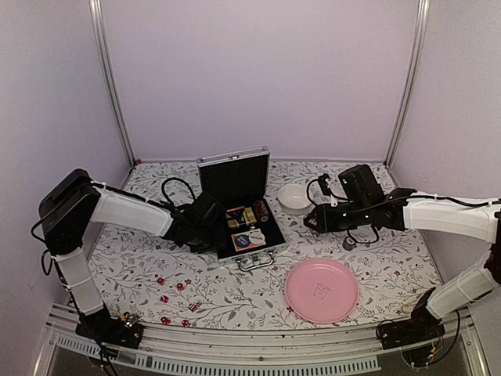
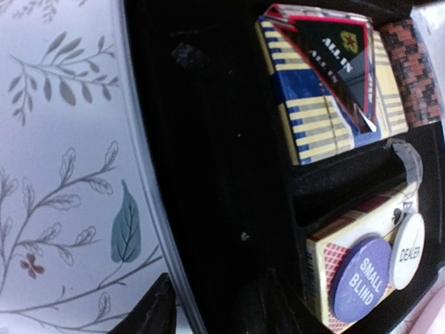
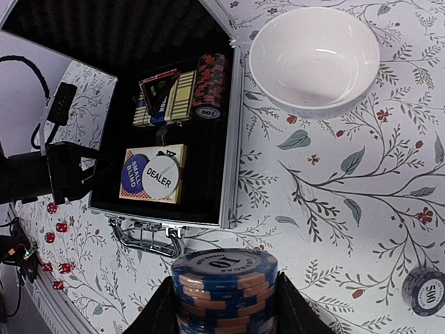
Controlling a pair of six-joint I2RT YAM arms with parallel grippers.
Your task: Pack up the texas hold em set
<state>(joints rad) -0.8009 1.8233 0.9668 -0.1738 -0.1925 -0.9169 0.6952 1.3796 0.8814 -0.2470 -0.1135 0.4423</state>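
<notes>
Mid floral worktop (image 1: 141,258), silver poker briefcase (image 1: 235,176) lid-up for loading. Right claw (image 3: 224,316) clamped on blue-orange chip stack (image 3: 224,275) near it, presumably bound inside. Left claw (image 1: 205,225) at its left wall; fingers apart.

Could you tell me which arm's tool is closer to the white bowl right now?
Right. The right tool sits just beside the bowl; the left tool is at the case's left edge.

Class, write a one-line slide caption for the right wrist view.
Right gripper holds a chip stack near the open case and white bowl.
</notes>
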